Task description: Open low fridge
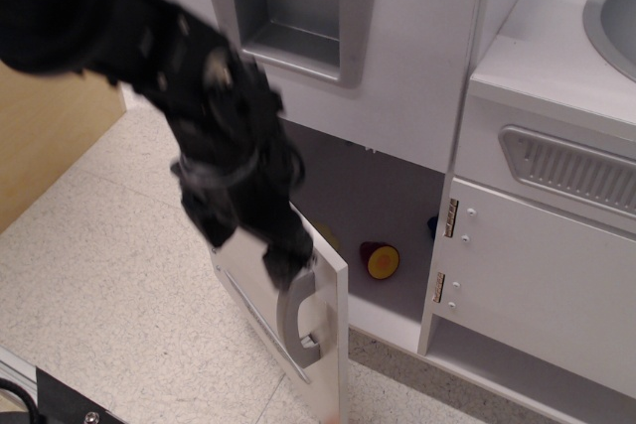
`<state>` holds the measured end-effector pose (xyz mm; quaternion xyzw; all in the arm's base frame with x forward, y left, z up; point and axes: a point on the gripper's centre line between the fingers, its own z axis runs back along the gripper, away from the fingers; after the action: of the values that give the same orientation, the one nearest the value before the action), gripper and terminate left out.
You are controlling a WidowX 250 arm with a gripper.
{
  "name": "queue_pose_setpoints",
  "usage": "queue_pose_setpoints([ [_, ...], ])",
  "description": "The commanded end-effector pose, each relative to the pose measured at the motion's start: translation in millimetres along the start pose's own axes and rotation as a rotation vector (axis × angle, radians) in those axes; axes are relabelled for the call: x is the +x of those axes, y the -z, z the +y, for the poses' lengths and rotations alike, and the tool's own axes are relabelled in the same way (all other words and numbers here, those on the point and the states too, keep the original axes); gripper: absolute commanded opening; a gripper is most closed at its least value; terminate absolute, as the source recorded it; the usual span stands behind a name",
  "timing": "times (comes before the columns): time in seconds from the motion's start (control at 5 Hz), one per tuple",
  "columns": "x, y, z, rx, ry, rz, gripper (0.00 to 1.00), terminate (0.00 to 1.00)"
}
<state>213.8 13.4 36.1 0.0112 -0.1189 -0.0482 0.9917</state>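
I see the low fridge door [323, 320] swung wide open, a halved fruit [381, 259] inside the compartment. My gripper [283, 267] sits blurred atop the silver handle [298, 315]; I cannot tell whether the fingers are spread or pressed together.

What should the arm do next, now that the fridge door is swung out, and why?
Probably let go and back away up and to the left. The fridge door already stands wide open, edge-on to the camera, showing the compartment with a round toy inside. The claw sits at the top of the handle, too blurred to tell if it grips, so lift off gently without nudging the door shut.
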Motion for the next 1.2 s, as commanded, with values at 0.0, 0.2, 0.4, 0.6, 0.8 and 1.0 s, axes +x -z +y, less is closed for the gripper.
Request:
queue_pose_setpoints([
  [0.0,57,-8,-17,-0.025,-0.045,-0.055,1.00,0.00],
  [0.2,77,13,-31,-0.026,-0.039,-0.072,1.00,0.00],
  [0.4,83,33,-34,-0.004,-0.053,-0.069,1.00,0.00],
  [0.6,70,57,-29,0.031,-0.074,-0.017,1.00,0.00],
  [0.8,52,71,-14,0.059,-0.088,0.061,1.00,0.00],
  [1.0,34,76,2,0.079,-0.086,0.083,1.00,0.00],
])
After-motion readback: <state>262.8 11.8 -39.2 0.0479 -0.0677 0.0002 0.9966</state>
